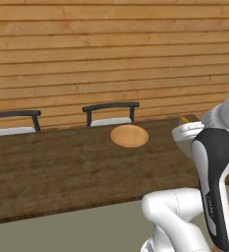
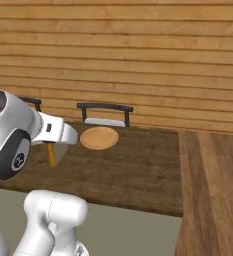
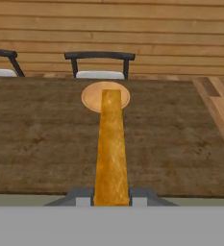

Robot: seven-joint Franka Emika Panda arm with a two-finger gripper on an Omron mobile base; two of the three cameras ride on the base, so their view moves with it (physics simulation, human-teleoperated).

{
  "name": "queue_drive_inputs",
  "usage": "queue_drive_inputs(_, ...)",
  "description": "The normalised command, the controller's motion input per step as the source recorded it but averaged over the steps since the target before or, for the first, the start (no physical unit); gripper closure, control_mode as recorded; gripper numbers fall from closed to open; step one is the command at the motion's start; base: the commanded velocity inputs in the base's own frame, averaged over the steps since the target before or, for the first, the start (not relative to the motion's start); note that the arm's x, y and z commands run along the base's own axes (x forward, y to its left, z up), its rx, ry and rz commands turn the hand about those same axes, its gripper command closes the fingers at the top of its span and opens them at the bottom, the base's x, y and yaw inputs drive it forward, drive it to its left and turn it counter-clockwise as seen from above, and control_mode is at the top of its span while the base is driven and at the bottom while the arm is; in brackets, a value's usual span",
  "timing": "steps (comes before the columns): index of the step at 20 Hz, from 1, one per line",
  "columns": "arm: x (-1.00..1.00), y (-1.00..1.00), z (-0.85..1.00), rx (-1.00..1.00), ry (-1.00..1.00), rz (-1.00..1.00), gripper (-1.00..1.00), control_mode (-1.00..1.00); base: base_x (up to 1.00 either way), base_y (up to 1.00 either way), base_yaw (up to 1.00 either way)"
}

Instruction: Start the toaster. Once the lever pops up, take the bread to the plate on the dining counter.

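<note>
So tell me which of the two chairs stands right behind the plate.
The right-hand chair, its dark backrest directly behind the plate; the other chair sits off at the counter's left end.

1. In the hand view the bread (image 3: 111, 149) is seen edge-on, like a long golden strip. Its flat face cannot be seen, and its near end is lost between the finger tips.
2. The bread covers the middle of the plate (image 3: 90, 96).
3. In the right base view the bread hangs below the white hand; its orange edge and part of its pale flat face show.
4. In the left base view only a tiny orange bit (image 1: 185, 119) peeks over the white hand.
5. A chair (image 1: 10, 121) is cut off by the left edge.
6. The counter (image 1: 62, 167) hides the chairs' legs.
</note>
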Motion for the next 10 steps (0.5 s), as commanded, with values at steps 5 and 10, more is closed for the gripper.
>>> queue_drive_inputs(5, 0.00, 0.00, 0.00, 0.00, 0.00, 0.00, 1.00, 1.00, 0.42, 0.00, 0.00)
queue_drive_inputs(10, 0.54, 0.04, -0.17, 0.02, 0.08, 0.00, 1.00, -1.00, 0.00, 0.00, 0.00)
